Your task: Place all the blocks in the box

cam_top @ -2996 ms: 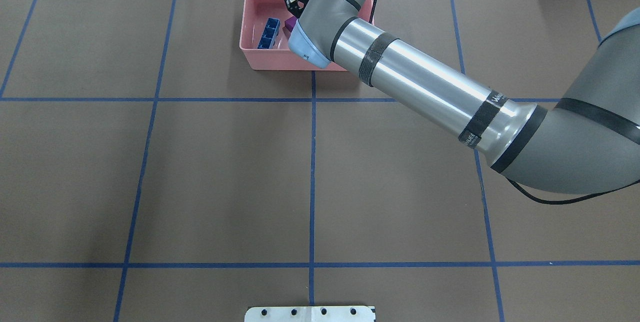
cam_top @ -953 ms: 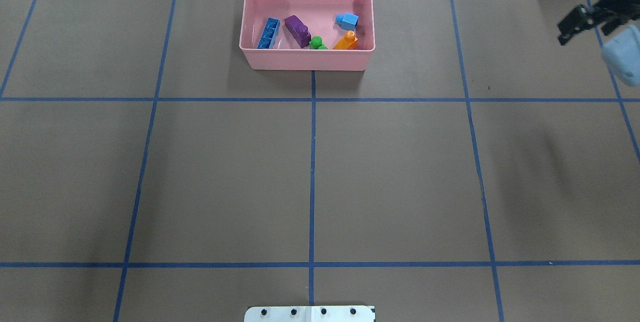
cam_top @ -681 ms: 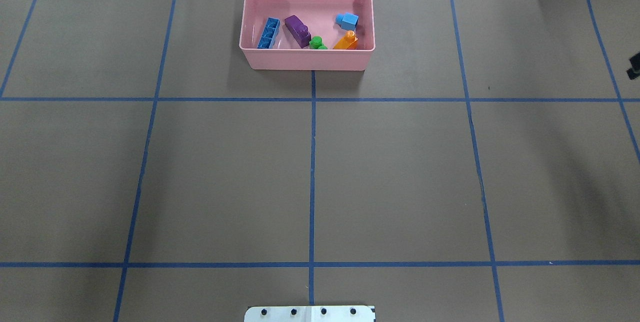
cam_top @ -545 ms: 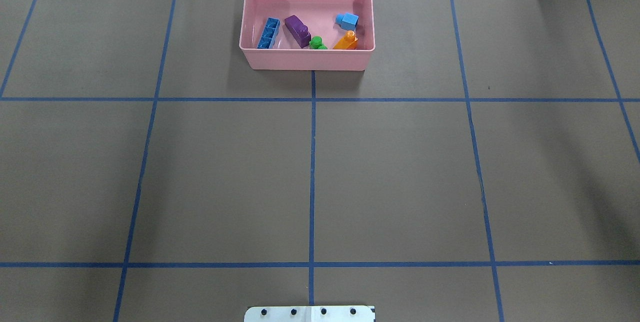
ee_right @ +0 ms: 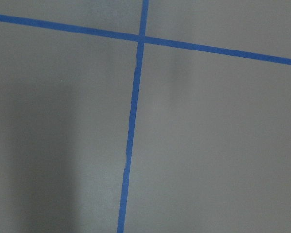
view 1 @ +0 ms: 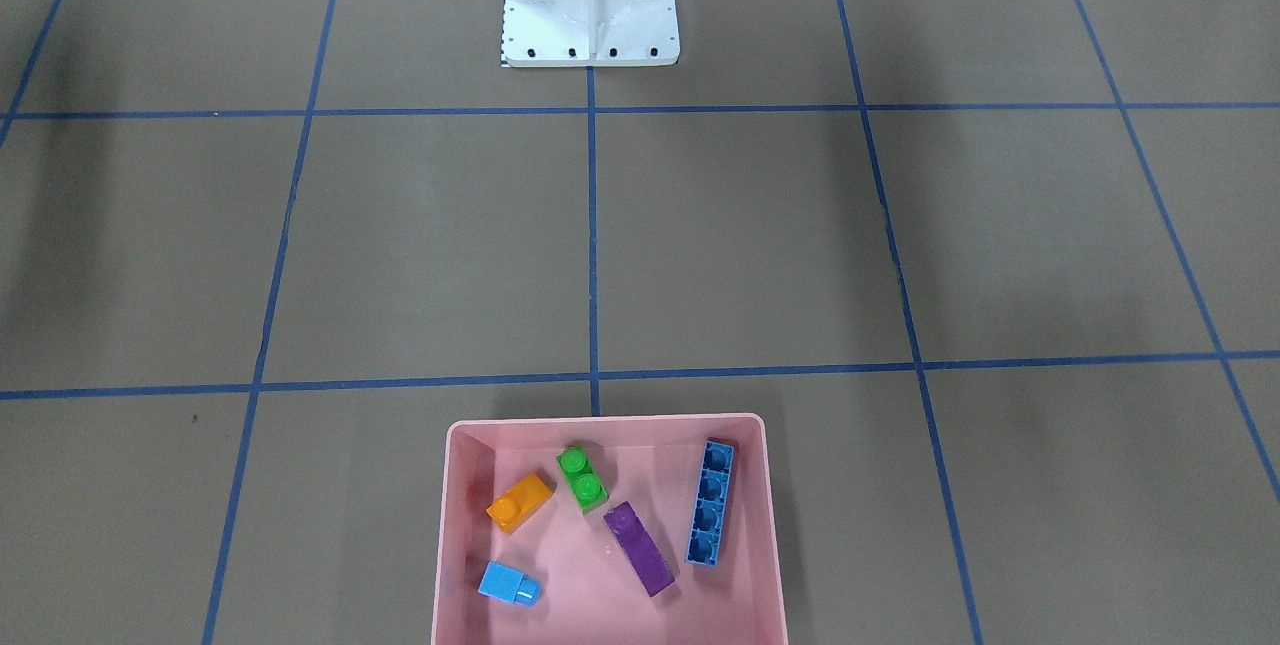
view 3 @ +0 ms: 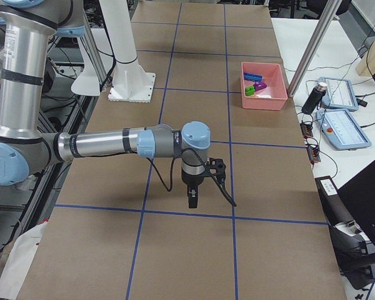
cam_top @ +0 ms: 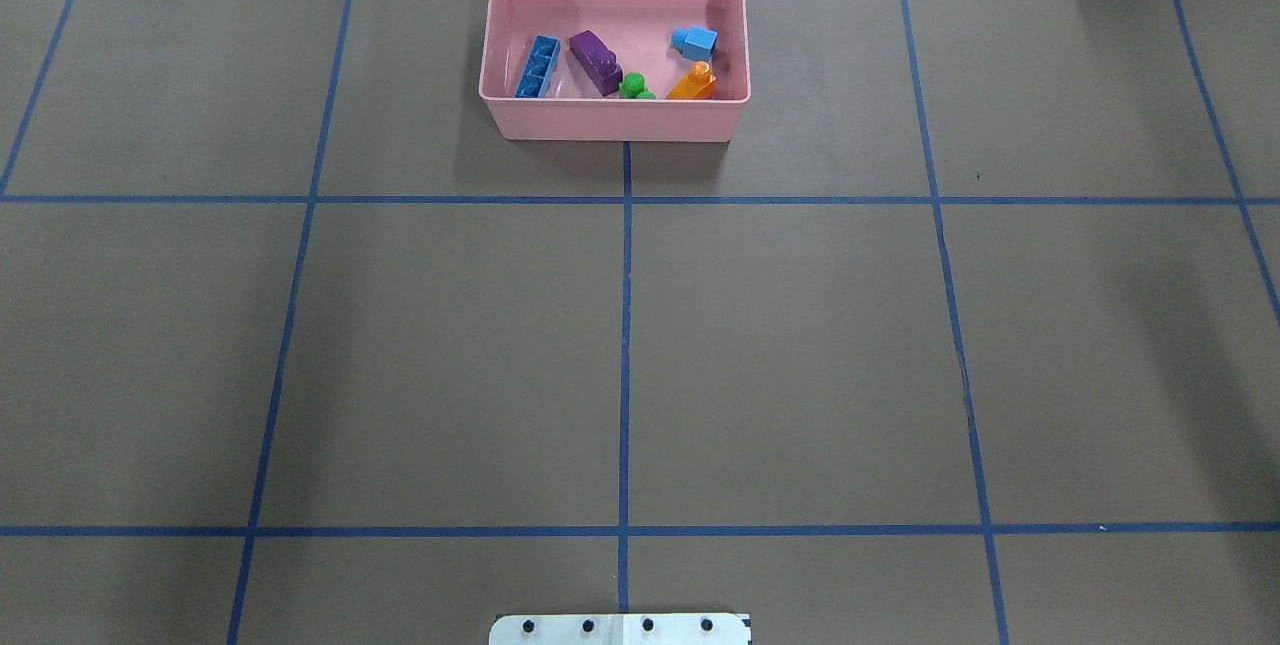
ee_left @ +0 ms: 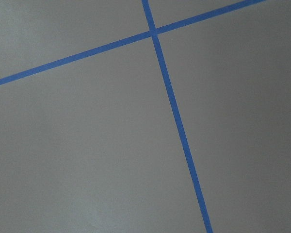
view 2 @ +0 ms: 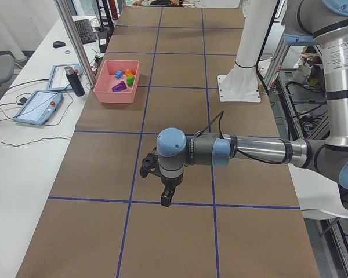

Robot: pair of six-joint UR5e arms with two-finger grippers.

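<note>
Table (cam_top: 800,325) brown, blue-taped; blocks (cam_top: 594,61) in box (cam_top: 612,120) (pink); left fingers (view 2: 166,198): open; right fingers (view 3: 192,201): cannot tell.

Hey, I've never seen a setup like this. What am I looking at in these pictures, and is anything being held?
Two robot arms work at a brown table marked with blue tape. Two cameras look down on it, one from behind the robot, one facing it. Side cameras show the left arm and the right arm poised over the table; wrist cameras see only tabletop and tape. The pink plastic box holds five toy bricks: orange single-stud brick, green two-stud brick, purple oblong brick, long blue brick, light-blue brick. No brick is held; the left arm's jaws are open; whether the right arm's jaws are open cannot be told.
</note>
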